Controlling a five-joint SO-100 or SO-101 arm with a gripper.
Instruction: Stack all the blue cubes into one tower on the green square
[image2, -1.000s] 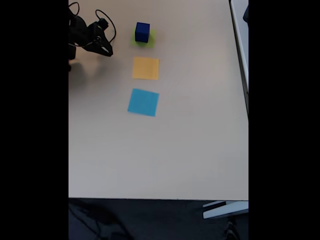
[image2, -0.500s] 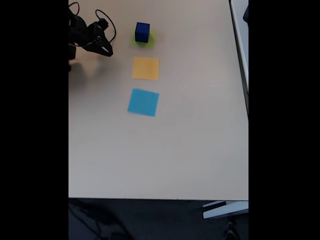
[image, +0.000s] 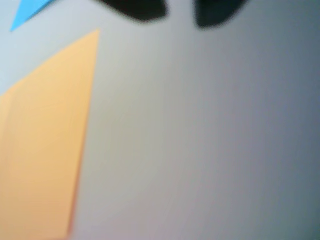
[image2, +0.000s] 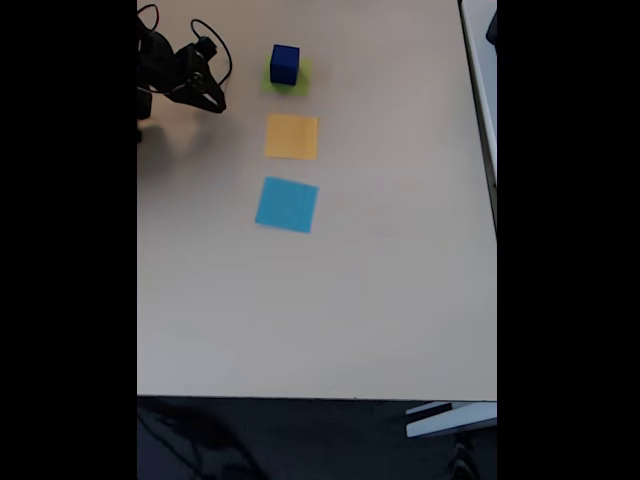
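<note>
blue cube (image2: 284, 63) sitting on green square (image2: 287, 77), upper middle of fixed view. orange square (image2: 292, 136) lying just below it, light-blue square (image2: 287, 204) lower still. gripper (image2: 213, 101) hanging at upper left, well apart from cube, holding nothing. wrist view blurry: dark fingertips (image: 142, 9) showing at top edge with gap between, jaws looking spread. orange square (image: 45, 140) filling left side there.

Black arm folded in the upper left of the fixed view, gripper (image2: 212, 101) pointing right and downward. In the wrist view, two dark fingertips (image: 142, 9) at the top edge, slightly parted, holding nothing.
</note>
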